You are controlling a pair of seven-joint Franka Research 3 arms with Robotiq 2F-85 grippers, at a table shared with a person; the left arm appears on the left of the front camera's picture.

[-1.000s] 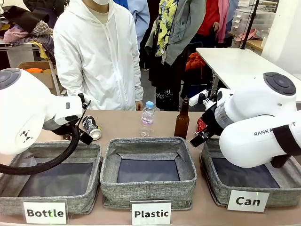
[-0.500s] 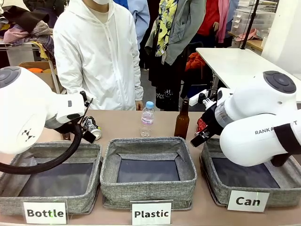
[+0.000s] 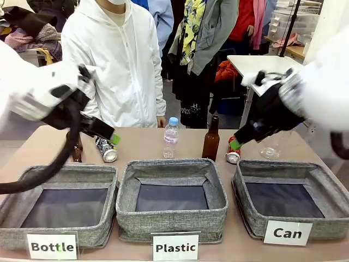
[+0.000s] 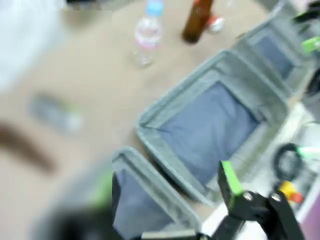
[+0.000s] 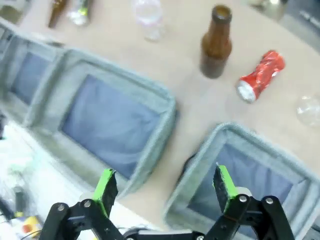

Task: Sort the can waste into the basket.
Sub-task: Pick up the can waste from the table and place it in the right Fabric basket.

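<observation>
- So, front view: you're at the pull-back step. Both crushed cans lie on the table [image 3: 147, 141] behind the baskets, and none is in the Can basket [image 3: 323, 170]. Your right gripper [image 3: 236, 143] hangs spread and empty well above the red can [image 3: 233, 156]. Your left gripper [image 3: 112, 137] is rising quickly away from the dark can [image 3: 107, 149].
- Left wrist view: it's blurred, but the pads stand wide apart with nothing between them.
- Right wrist view: the fingers are spread, and the red can lies just beyond the Can basket's rim, near a brown bottle [image 5: 216, 42]. Next, I'd judge, keep drawing both arms back, clear of the bottle.
</observation>
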